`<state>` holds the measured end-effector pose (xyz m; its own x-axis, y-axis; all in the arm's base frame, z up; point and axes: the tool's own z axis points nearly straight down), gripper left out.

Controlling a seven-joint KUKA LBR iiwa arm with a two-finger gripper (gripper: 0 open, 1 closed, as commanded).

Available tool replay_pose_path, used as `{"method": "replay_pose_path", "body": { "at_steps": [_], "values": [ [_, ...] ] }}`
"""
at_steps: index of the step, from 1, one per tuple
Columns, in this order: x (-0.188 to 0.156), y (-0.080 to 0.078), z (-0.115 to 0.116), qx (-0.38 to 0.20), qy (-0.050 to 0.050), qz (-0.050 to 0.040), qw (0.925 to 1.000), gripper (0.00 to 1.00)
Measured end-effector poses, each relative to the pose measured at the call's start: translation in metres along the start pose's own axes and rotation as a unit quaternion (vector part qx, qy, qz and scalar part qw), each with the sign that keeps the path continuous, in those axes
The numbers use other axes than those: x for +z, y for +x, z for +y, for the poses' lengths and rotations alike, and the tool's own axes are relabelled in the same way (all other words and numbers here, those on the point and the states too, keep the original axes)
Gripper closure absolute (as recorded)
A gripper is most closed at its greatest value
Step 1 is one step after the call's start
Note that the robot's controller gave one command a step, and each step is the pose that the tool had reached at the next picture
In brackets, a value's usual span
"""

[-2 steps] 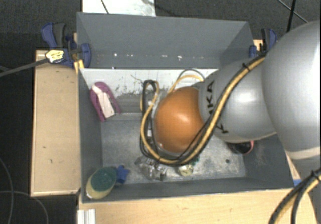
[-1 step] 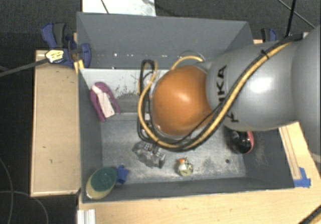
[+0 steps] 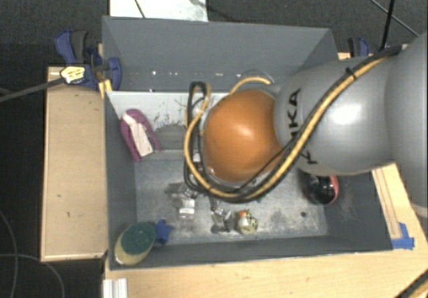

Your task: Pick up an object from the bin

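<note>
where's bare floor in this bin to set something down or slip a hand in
Bare bin floor along the view's left wall, between the purple-and-pink thing and the green round sponge. Another patch front right, between the small gold thing and the red-and-black thing. The middle is crowded, taken by the arm.

Even light is falling from above, brightening the back wall of the bin (image 3: 200, 49); a soft sheen is showing on the orange cover (image 3: 241, 136) and the grey arm (image 3: 361, 123) — beneath them shadow is darkening the bin floor.
</note>
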<state>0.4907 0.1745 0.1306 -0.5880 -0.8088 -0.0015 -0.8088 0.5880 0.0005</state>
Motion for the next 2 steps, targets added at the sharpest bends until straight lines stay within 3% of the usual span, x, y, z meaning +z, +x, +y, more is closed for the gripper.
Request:
{"method": "replay_pose_path", "body": {
  "at_steps": [1, 2],
  "values": [
    [-0.037, -0.091, 0.019, -0.031, 0.001, -0.0052, 0.9995, 0.00],
    [0.038, -0.027, 0.017, -0.067, -0.002, 0.0042, 0.9978, 0.00]
  ]
}}
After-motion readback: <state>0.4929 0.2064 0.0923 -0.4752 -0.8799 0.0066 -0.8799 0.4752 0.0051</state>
